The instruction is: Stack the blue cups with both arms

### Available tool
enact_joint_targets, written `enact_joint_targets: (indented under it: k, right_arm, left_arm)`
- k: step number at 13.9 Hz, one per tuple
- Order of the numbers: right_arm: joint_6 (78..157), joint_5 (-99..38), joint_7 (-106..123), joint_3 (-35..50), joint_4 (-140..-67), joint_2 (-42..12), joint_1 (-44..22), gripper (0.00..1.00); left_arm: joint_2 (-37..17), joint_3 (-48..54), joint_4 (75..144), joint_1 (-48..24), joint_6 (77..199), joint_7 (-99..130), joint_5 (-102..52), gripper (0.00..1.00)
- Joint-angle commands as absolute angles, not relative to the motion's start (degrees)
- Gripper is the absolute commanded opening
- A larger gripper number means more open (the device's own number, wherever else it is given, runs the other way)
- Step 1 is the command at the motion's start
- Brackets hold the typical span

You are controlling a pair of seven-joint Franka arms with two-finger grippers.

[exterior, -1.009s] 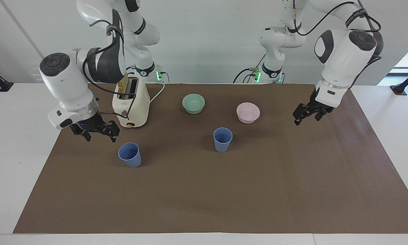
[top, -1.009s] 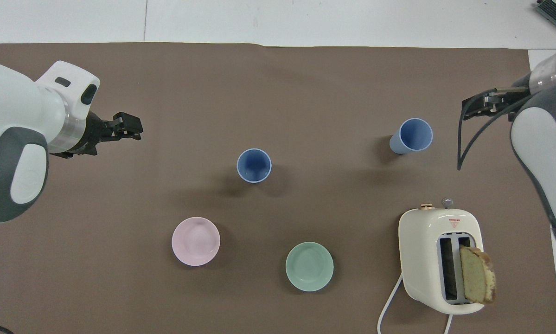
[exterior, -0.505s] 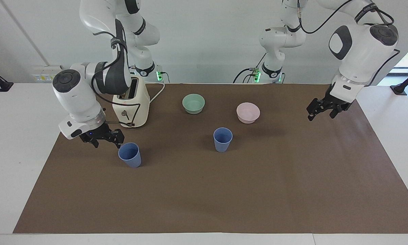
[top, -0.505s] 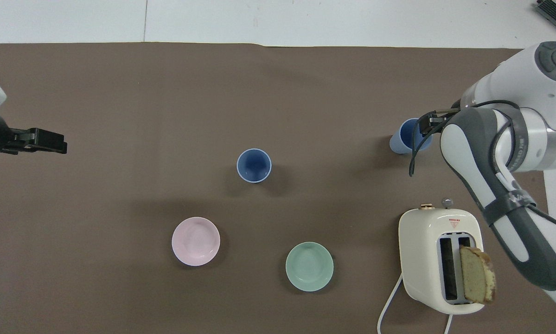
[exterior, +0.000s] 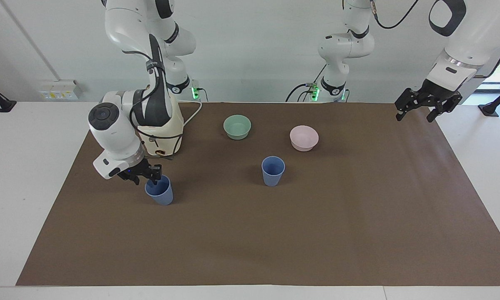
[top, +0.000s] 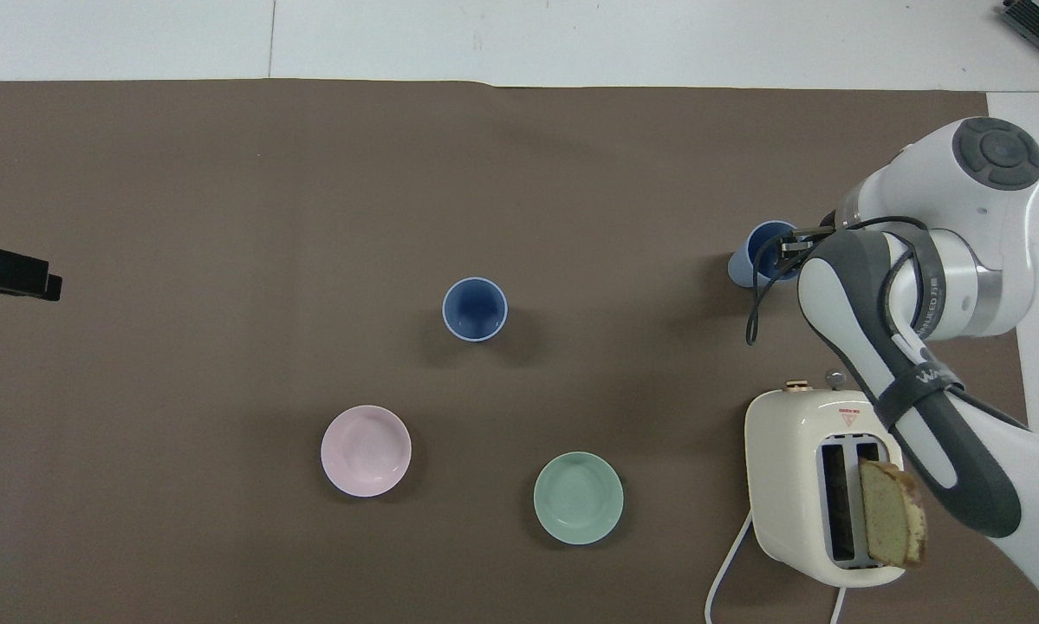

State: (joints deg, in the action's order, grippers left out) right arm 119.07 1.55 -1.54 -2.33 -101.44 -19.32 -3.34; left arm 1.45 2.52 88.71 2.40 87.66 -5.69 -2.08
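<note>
Two blue cups stand upright on the brown mat. One cup is toward the right arm's end, farther from the robots than the toaster; it also shows in the overhead view. My right gripper is down at this cup's rim, open, with one finger over the cup's mouth and the other outside the wall; its arm hides part of it in the overhead view. The other cup stands alone mid-mat. My left gripper is open and empty, raised over the mat's edge at the left arm's end.
A cream toaster with a bread slice in one slot stands near the right arm's base, cord trailing. A mint-green bowl and a pink bowl sit nearer the robots than the middle cup.
My right gripper has moved down and across to the cup near the toaster, reaching its rim. My left gripper has risen and drawn back toward the left arm's end of the table.
</note>
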Motion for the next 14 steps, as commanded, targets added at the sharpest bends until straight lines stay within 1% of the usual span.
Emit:
enact_joint_targets:
  k: [1,5,7,9,11,12,14]
  right_arm:
    - [120.32,0.88,0.09,-2.11,-102.92,-18.46,-2.73,0.0]
    - [120.15,0.79,-0.44,-2.02,-100.99,-17.67,-2.81,0.0]
    - [118.84,0.7,-0.61,-0.62,-100.81,-14.0,-2.81,0.0]
    - [115.33,-0.95,-1.4,1.22,-100.2,-10.91,-2.81,0.0]
    - [112.6,-5.78,-4.99,2.8,-98.36,-9.76,-2.99,0.0]
    - [111.11,-5.97,-8.84,4.29,-96.78,-9.67,-3.34,0.0]
    - [108.81,-5.89,-16.49,5.62,-94.58,-9.58,-6.22,0.0]
  left_arm:
    - [4.37,3.69,88.41,2.2,84.99,-5.98,-1.49,1.0]
    - [4.83,3.78,88.95,2.02,82.81,-5.54,-1.67,1.0]
    - [4.92,3.87,88.95,2.02,81.03,-5.36,-1.67,1.0]
    - [5.18,3.87,89.47,2.02,81.73,-4.66,-1.76,1.0]
    - [5.62,4.04,90.08,1.93,81.91,-4.14,-1.76,1.0]
    - [5.71,4.22,90.26,1.93,82.0,-2.74,-1.76,1.0]
    - [5.71,4.57,90.35,1.93,82.0,-2.11,-1.76,1.0]
